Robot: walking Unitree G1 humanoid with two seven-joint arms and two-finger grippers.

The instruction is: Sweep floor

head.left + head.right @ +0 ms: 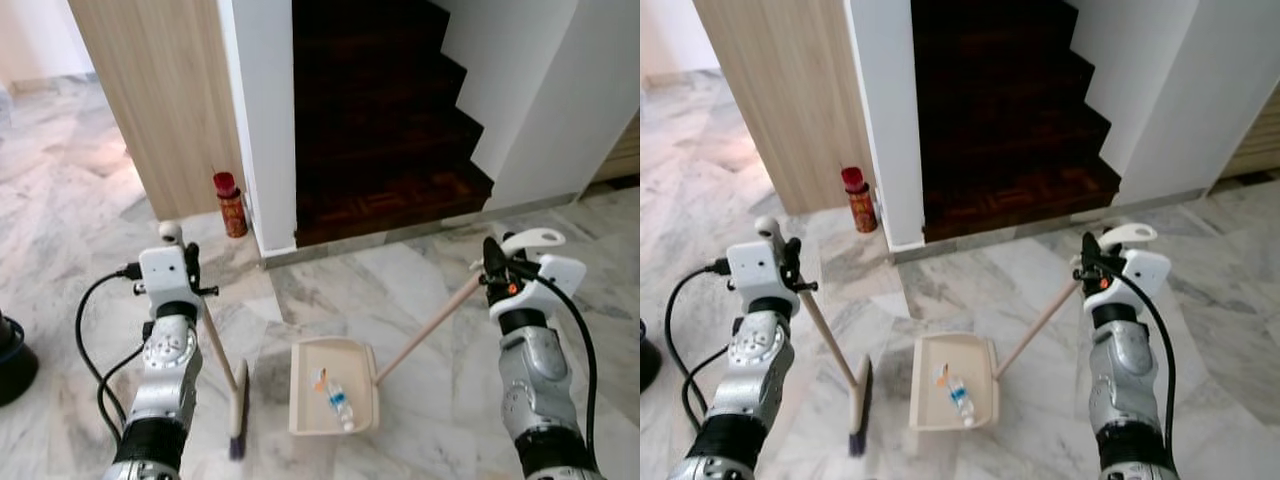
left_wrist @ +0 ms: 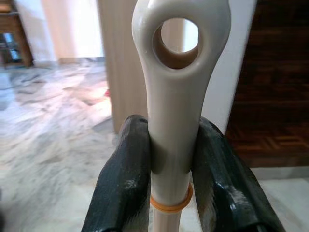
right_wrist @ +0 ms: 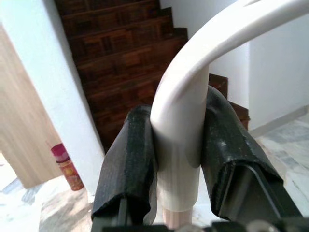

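Left pincer (image 1: 190, 262) clamped tight on the broom (image 1: 222, 360) handle's top, bristles held above the marble floor (image 1: 420, 280) below it. Right pincer (image 1: 492, 262) gripping the dustpan (image 1: 333, 388) handle, likely steadying the cream pan, already holding a small bottle (image 1: 341, 403) and scraps, between both pincers.

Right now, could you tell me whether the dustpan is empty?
Not empty: the dustpan held above the floor holds a small bottle and an orange scrap.

Glossy plastic broom handle (image 2: 175, 96), polished marble floor (image 1: 80, 200), dark wooden stairs (image 1: 380, 120).
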